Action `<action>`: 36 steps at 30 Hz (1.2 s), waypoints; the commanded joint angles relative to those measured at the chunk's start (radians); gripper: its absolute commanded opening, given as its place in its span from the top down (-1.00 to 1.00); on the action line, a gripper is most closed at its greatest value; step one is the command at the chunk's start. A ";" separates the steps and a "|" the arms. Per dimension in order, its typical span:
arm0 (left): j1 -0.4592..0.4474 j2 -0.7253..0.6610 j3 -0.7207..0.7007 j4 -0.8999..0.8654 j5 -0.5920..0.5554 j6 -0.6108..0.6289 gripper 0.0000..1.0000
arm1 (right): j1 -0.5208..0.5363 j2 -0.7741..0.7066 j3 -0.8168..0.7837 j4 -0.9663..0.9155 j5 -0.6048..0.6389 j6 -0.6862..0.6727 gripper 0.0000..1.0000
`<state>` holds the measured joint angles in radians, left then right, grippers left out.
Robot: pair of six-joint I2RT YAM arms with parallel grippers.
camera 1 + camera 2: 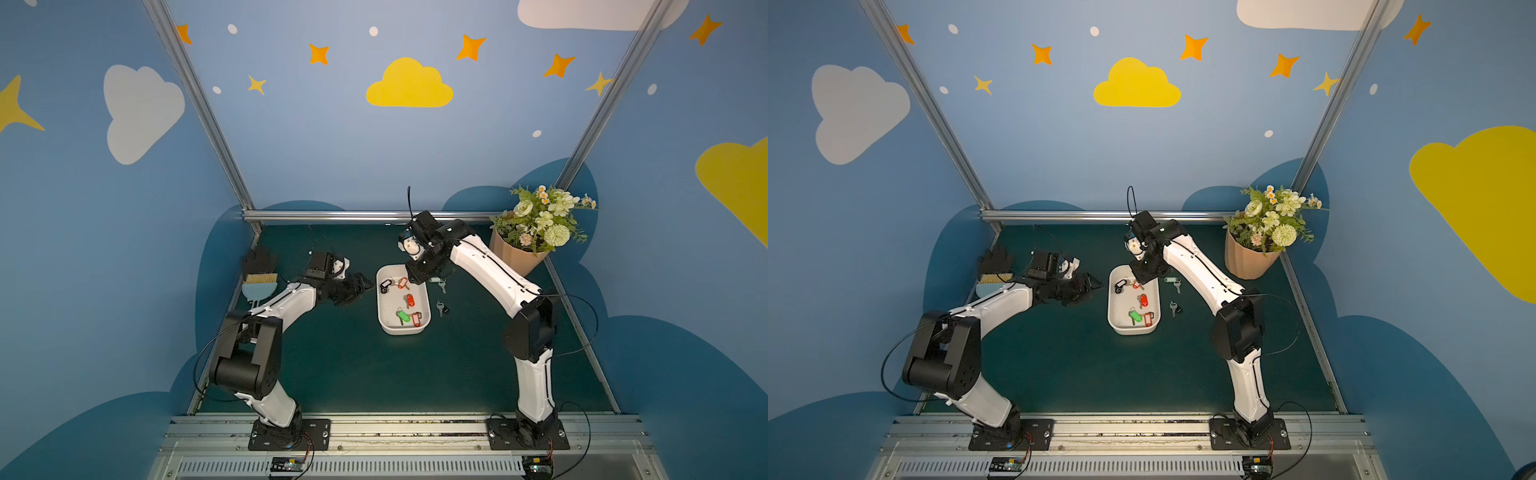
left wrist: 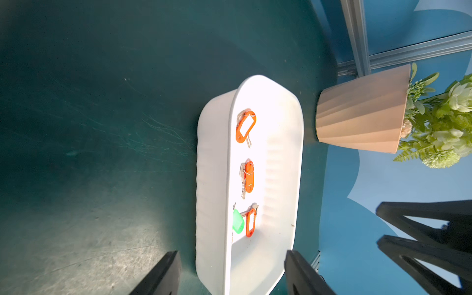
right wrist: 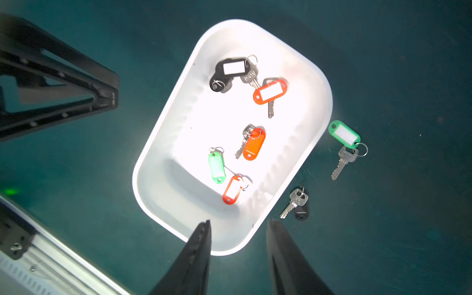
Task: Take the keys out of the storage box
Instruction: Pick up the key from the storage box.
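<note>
Most keys (image 3: pixel 251 144) lay in the white box (image 3: pixel 163 143), perhaps six; two sat on the worktop (image 3: pixel 383 229) beside it. The left claw (image 2: pixel 229 258) and right claw (image 3: pixel 240 224) hung parted, empty. The keys were likely light and slippery, and their plastic tags (image 3: pixel 270 92) looked easiest to pinch.

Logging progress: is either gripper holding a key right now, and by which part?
Nothing is held. The left gripper and the right gripper are both open, with nothing between their fingers.
</note>
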<state>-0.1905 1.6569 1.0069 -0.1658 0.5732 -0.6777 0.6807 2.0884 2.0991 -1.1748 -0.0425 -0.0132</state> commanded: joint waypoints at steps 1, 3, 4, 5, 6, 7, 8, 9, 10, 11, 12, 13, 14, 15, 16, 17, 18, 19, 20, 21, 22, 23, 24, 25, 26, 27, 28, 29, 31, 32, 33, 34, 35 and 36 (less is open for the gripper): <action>-0.004 0.023 0.032 0.008 0.047 -0.015 -0.35 | 0.008 0.059 0.044 -0.048 0.027 -0.056 0.11; -0.006 0.038 0.033 0.009 0.052 -0.022 -0.33 | 0.008 0.090 0.061 -0.049 0.010 -0.039 0.08; -0.007 0.045 0.031 0.012 0.056 -0.027 -0.31 | 0.008 0.109 0.071 -0.051 -0.002 -0.021 0.07; -0.007 0.052 0.031 0.010 0.056 -0.031 -0.31 | 0.008 0.125 0.077 -0.050 -0.013 -0.006 0.06; -0.010 0.059 0.033 0.009 0.061 -0.034 -0.30 | 0.008 0.143 0.081 -0.050 -0.017 0.015 0.06; -0.011 0.064 0.035 0.010 0.068 -0.034 -0.29 | 0.006 0.162 0.086 -0.052 -0.017 0.039 0.06; -0.013 0.069 0.035 0.008 0.069 -0.035 -0.29 | 0.004 0.176 0.088 -0.050 -0.019 0.061 0.07; -0.015 0.072 0.036 0.006 0.069 -0.034 -0.29 | 0.002 0.191 0.091 -0.050 -0.023 0.085 0.07; -0.016 0.074 0.036 0.005 0.071 -0.034 -0.29 | -0.002 0.206 0.096 -0.048 -0.031 0.109 0.07; -0.018 0.077 0.036 0.003 0.071 -0.032 -0.29 | -0.006 0.218 0.101 -0.046 -0.042 0.130 0.07; -0.020 0.079 0.038 -0.001 0.070 -0.030 -0.29 | -0.012 0.231 0.105 -0.040 -0.061 0.154 0.07; -0.021 0.082 0.038 -0.004 0.069 -0.028 -0.29 | -0.016 0.242 0.103 -0.028 -0.080 0.173 0.07; -0.022 0.083 0.039 -0.006 0.070 -0.025 -0.29 | -0.020 0.253 0.104 -0.021 -0.090 0.187 0.06; -0.022 0.084 0.039 -0.008 0.071 -0.025 -0.29 | -0.024 0.266 0.105 -0.019 -0.095 0.200 0.05; -0.023 0.087 0.042 -0.009 0.070 -0.023 -0.29 | -0.028 0.279 0.108 -0.019 -0.094 0.211 0.02; -0.024 0.088 0.045 -0.014 0.072 -0.018 -0.29 | -0.031 0.287 0.108 -0.018 -0.094 0.218 0.01; -0.025 0.089 0.052 -0.027 0.068 -0.009 -0.29 | -0.036 0.296 0.105 -0.019 -0.093 0.225 -0.01; -0.024 0.089 0.061 -0.044 0.064 0.003 -0.29 | -0.040 0.304 0.104 -0.019 -0.090 0.230 -0.01; -0.024 0.088 0.068 -0.057 0.059 0.014 -0.29 | -0.043 0.310 0.103 -0.019 -0.088 0.234 -0.01; -0.024 0.086 0.073 -0.067 0.054 0.022 -0.29 | -0.048 0.316 0.103 -0.019 -0.088 0.236 -0.01; -0.024 0.083 0.076 -0.073 0.050 0.024 -0.29 | -0.050 0.324 0.104 -0.017 -0.088 0.237 -0.01; -0.024 0.083 0.076 -0.073 0.051 0.025 -0.29 | -0.051 0.330 0.104 -0.014 -0.090 0.238 0.00; -0.024 0.082 0.075 -0.074 0.051 0.026 -0.29 | -0.053 0.337 0.106 -0.013 -0.095 0.239 0.00; -0.026 0.083 0.076 -0.073 0.051 0.024 -0.29 | -0.053 0.343 0.106 -0.008 -0.098 0.240 0.02; -0.025 0.082 0.077 -0.073 0.051 0.025 -0.29 | -0.052 0.348 0.108 -0.006 -0.099 0.240 0.03; -0.026 0.081 0.075 -0.075 0.051 0.026 -0.29 | -0.052 0.354 0.110 -0.006 -0.097 0.242 0.06; -0.026 0.082 0.076 -0.076 0.050 0.025 -0.29 | -0.052 0.358 0.113 -0.006 -0.092 0.242 0.09; -0.026 0.082 0.077 -0.076 0.049 0.026 -0.29 | -0.053 0.361 0.114 -0.006 -0.088 0.242 0.12; -0.025 0.083 0.078 -0.077 0.051 0.028 -0.29 | -0.053 0.367 0.114 -0.005 -0.079 0.242 0.15; -0.024 0.083 0.079 -0.080 0.051 0.028 -0.29 | -0.052 0.370 0.117 -0.006 -0.079 0.240 0.16; -0.026 0.082 0.080 -0.080 0.051 0.028 -0.29 | -0.052 0.373 0.120 -0.006 -0.077 0.239 0.17; -0.025 0.082 0.079 -0.080 0.051 0.030 -0.29 | -0.050 0.376 0.120 -0.006 -0.074 0.239 0.17; -0.025 0.081 0.081 -0.079 0.049 0.029 -0.29 | -0.048 0.378 0.120 -0.008 -0.073 0.238 0.17; -0.026 0.083 0.079 -0.079 0.051 0.030 -0.29 | -0.045 0.379 0.121 -0.009 -0.070 0.239 0.17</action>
<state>-0.2127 1.7344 1.0695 -0.2253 0.6250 -0.6708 0.6312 2.4474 2.1944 -1.1709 -0.1303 0.2230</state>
